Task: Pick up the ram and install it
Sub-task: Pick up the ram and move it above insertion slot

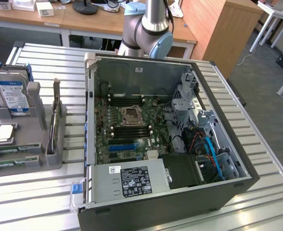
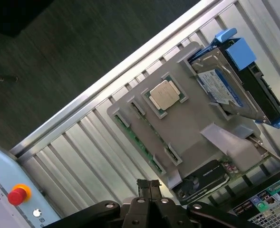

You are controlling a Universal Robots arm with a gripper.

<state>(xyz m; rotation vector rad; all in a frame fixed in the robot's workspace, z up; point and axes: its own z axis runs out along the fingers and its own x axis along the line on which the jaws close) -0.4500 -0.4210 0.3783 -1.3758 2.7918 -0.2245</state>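
While its fingertips are pressing together on nothing, tool (image 2: 149, 183) is hovering over ribbed aluminium counter (image 2: 78, 142). Long, thin green circuit-board ram stick (image 2: 139, 141) is lying near, ahead of the tool and untouched, in grey holder tray (image 2: 192, 128); pick-up and installing are both waiting.

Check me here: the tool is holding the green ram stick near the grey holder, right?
No. In the wrist view the tool is shut on nothing near the grey holder; the ram lies in that holder's slot.

The ram (image 1: 14, 150) lies in the grey holder (image 1: 33, 132) beside the open computer case (image 1: 179, 207)
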